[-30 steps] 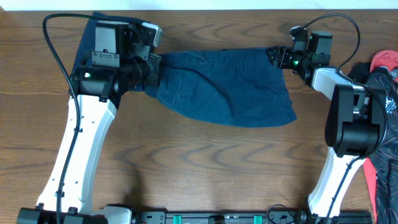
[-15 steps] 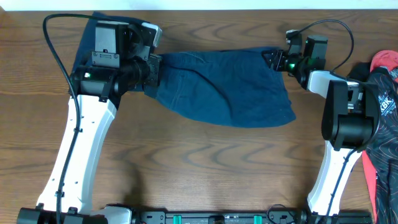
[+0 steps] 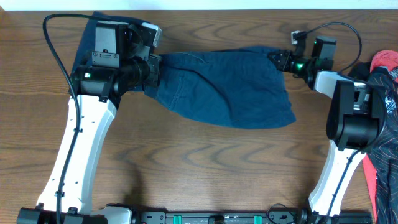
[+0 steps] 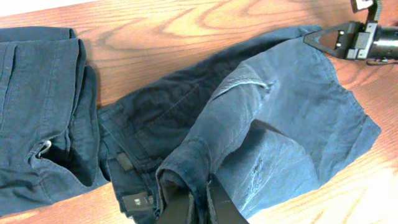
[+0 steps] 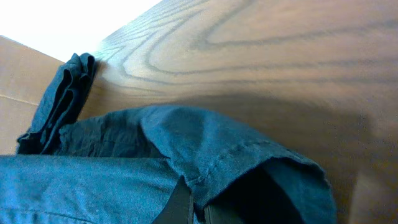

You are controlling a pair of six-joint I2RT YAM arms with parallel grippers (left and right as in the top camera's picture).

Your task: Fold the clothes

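Dark navy shorts lie spread across the middle of the table. My left gripper is at their left end, shut on a fold of the waistband; in the left wrist view its fingertips pinch the cloth. My right gripper is at the upper right corner, shut on the leg hem, with denim between its fingertips. It also shows in the left wrist view. A folded navy bundle lies at the far left, partly under my left arm.
Red and dark patterned garments are piled at the right edge beside the right arm's base. The table's back edge runs just behind the shorts. Bare wood stretches in front of them.
My right gripper has closed on the hem of the shorts, after shifting slightly. The left arm and the shorts have stayed put.
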